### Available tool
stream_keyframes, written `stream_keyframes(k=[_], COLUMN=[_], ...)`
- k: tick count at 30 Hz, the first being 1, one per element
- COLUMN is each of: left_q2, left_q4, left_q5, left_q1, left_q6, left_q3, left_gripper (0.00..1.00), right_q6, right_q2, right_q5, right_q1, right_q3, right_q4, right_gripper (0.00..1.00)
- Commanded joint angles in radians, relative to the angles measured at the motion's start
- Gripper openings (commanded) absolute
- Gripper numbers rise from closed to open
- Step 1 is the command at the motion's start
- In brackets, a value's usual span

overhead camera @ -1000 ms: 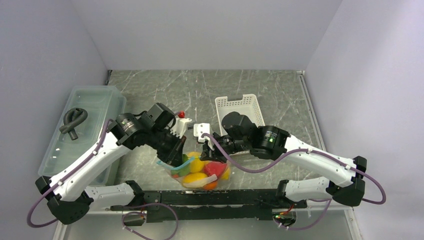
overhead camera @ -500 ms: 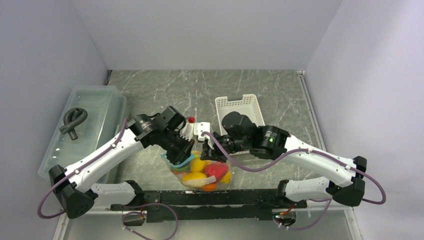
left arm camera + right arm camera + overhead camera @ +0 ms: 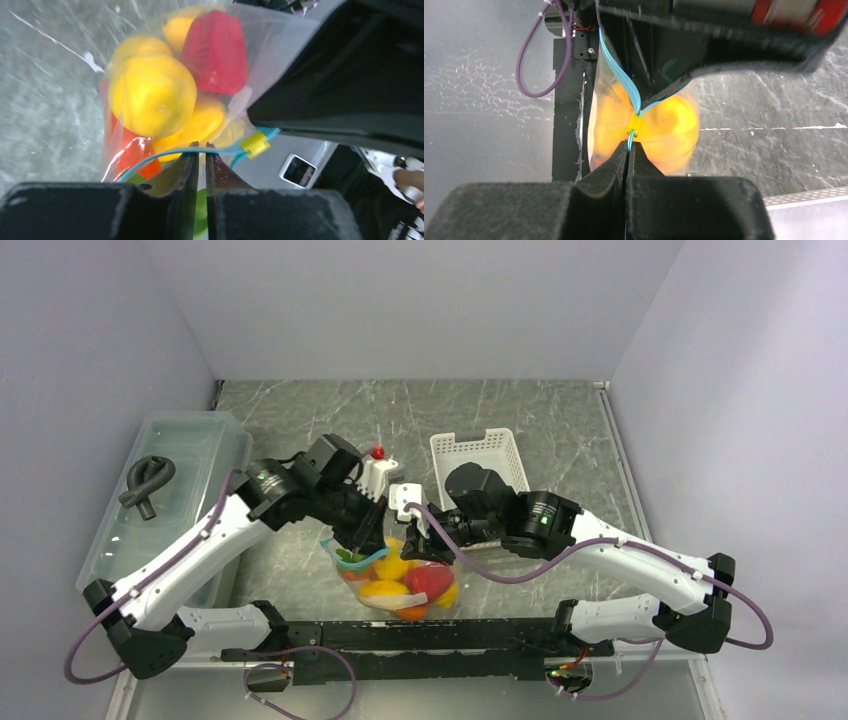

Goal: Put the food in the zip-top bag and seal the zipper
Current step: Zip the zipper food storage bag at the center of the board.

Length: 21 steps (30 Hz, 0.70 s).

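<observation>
The clear zip-top bag (image 3: 400, 580) stands near the front edge, held up by its mouth. Inside are yellow fruits (image 3: 150, 92), a red pepper (image 3: 215, 50) and orange and green pieces. My right gripper (image 3: 628, 145) is shut on the teal zipper strip (image 3: 616, 65) just below its yellow slider (image 3: 635, 122); from above the gripper (image 3: 418, 530) is at the mouth's right end. My left gripper (image 3: 202, 146) is shut to a hairline gap, and the strip (image 3: 165, 152) crosses over its tips at the mouth's middle. From above it (image 3: 363, 535) is at the open mouth.
A white perforated basket (image 3: 480, 452) stands behind the right arm. A translucent lidded bin (image 3: 165, 500) with a dark hose on top lies at the left. The black rail (image 3: 420, 635) of the arm bases runs just in front of the bag.
My left gripper has moved from the bag's left lip up and right to the middle of the mouth. The right gripper has kept its hold; the bag has shifted slightly.
</observation>
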Motion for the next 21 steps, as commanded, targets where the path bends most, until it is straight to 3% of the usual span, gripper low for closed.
stream_keyframes(k=[1, 5, 12, 21], left_q2=[-0.071, -0.103, -0.150, -0.221], left_q4=[0.035, 0.071, 0.087, 0.170], left_q5=[-0.078, -0.128, -0.149, 0.098], left_q1=[-0.003, -0.003, -0.003, -0.003], left_q6=[0.038, 0.051, 0.087, 0.177], left_q3=[0.121, 0.168, 0.235, 0.156], left_gripper=[0.19, 0.28, 0.34, 0.55], right_q6=[0.001, -0.002, -0.008, -0.014], right_q2=[-0.039, -0.038, -0.044, -0.052], right_q5=[-0.008, -0.012, -0.029, -0.092], right_q1=[0.000, 0.000, 0.000, 0.000], right_q3=[0.026, 0.028, 0.028, 0.031], right_q4=[0.074, 0.069, 0.069, 0.060], right_gripper=[0.00, 0.00, 0.00, 0.00])
